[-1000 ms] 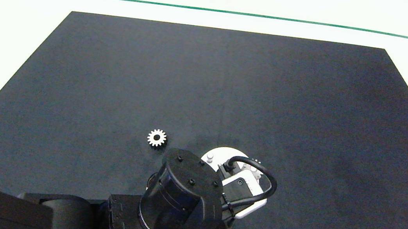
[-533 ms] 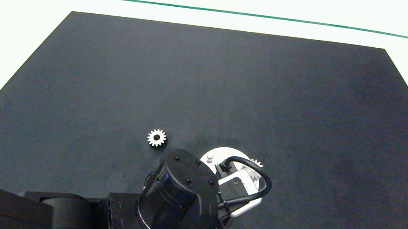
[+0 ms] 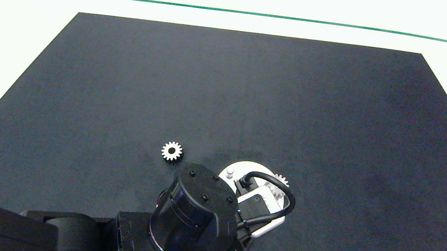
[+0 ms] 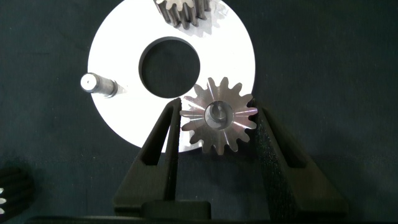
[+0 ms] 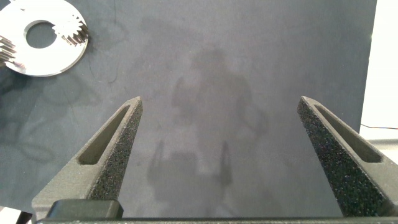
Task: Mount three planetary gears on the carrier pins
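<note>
Left end effector (image 4: 217, 121) retreated slightly; gear (image 4: 218, 116) seemingly not yet pinned.

Your mat (image 3: 253, 95) carries the disc (image 4: 118, 118) near its front edge. At the disc: one gear (image 4: 217, 117) held just above a pin, between the left gripper's (image 4: 217, 134) fingers; a second gear (image 4: 181, 12) at the far rim; one bare pin (image 4: 99, 84). A third gear (image 3: 171, 151) lies on the mat, left of the disc.

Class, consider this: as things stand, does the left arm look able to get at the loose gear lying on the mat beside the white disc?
Probably yes. The loose gear lies flat on open mat beside the white disc, nothing near it. The left pincer sits nearby, nearly shut around a gear held above a pin, so it must lift clear first.
</note>
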